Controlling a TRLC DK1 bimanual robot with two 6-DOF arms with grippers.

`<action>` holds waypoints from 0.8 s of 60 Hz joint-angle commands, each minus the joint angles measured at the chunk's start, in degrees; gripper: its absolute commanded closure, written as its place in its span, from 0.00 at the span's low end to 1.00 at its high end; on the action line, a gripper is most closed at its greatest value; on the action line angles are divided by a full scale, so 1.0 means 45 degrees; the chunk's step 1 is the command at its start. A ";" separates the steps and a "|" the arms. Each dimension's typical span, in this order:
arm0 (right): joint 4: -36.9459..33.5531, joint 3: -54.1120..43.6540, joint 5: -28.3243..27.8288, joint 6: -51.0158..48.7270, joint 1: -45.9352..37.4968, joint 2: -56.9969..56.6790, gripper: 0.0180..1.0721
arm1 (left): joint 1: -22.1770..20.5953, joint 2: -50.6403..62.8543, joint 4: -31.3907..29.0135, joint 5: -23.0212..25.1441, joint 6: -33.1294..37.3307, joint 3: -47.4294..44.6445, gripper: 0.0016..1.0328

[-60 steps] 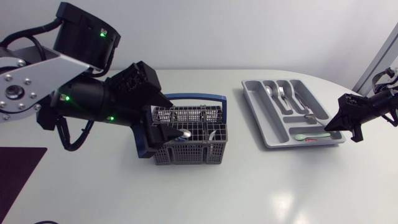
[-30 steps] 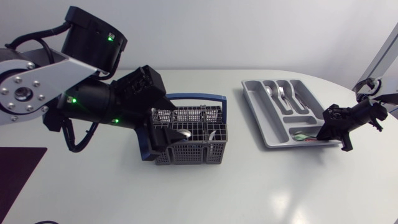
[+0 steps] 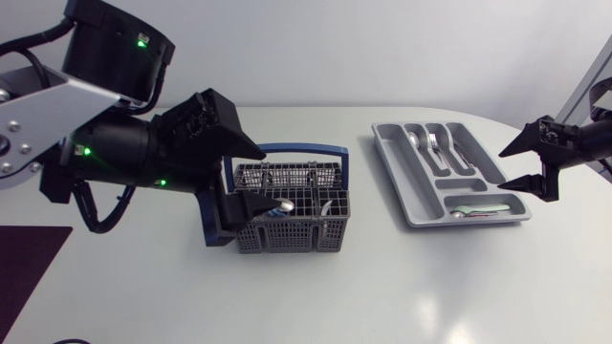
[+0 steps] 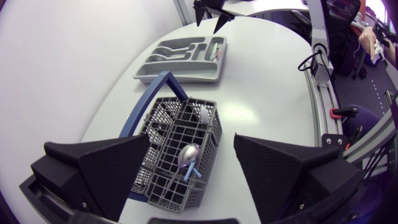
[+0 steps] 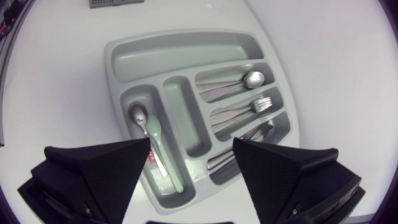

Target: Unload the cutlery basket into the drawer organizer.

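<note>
**Both jaws wide, a spoon lying in the basket**

In the head view my left gripper (image 3: 271, 182) sits left of centre, hanging over the cutlery basket (image 3: 287, 235), fingers spread well apart and gripping nothing. From my left wrist the basket lies right below, between the two wedges, and a blue-handled spoon (image 4: 188, 154) rests tilted in one of its cells, bowl up. A second utensil (image 4: 204, 114) pokes out of a cell further ahead. The basket's blue handle (image 3: 287, 148) arches along its far side.

Over at the right edge of the head view, my right gripper (image 3: 503, 168) is also open, its tips pointing at the right rim of the drawer organizer (image 3: 392, 177) and nothing between them. The organizer lies right of centre on the white table (image 3: 382, 287), well apart from the basket. My right wrist looks straight down into it: a large spoon (image 5: 252, 79), a fork (image 5: 261, 104), and, sharing one compartment, a silver teaspoon (image 5: 138, 113) beside a green-handled spoon (image 5: 155, 127).
</note>
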 commanded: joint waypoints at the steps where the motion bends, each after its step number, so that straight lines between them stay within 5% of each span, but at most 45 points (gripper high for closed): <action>1: -0.0301 -0.0529 -0.0486 0.0923 -0.0044 -0.0730 0.04 | -0.0014 -0.0220 -0.0104 -0.0155 0.0515 -0.0505 0.04; 10: -0.0848 -0.1505 -0.1639 0.1821 0.0327 -0.1823 0.04 | -0.0053 -0.0669 -0.0183 -0.0527 0.1784 -0.1227 0.04; 24: -0.0789 -0.3458 -0.2947 0.3403 0.1479 -0.3757 0.04 | 0.1139 -0.1333 -0.0007 -0.0468 0.2956 -0.2087 0.04; 37: -0.0125 -0.5099 -0.3338 0.4458 0.2358 -0.4890 0.04 | 0.3033 -0.1782 0.1165 0.1700 0.4050 -0.3395 0.04; 48: 0.1242 -0.6681 -0.3416 0.5454 0.3042 -0.5866 0.04 | 0.3189 -0.1352 0.3040 0.2774 0.4108 -0.4489 0.07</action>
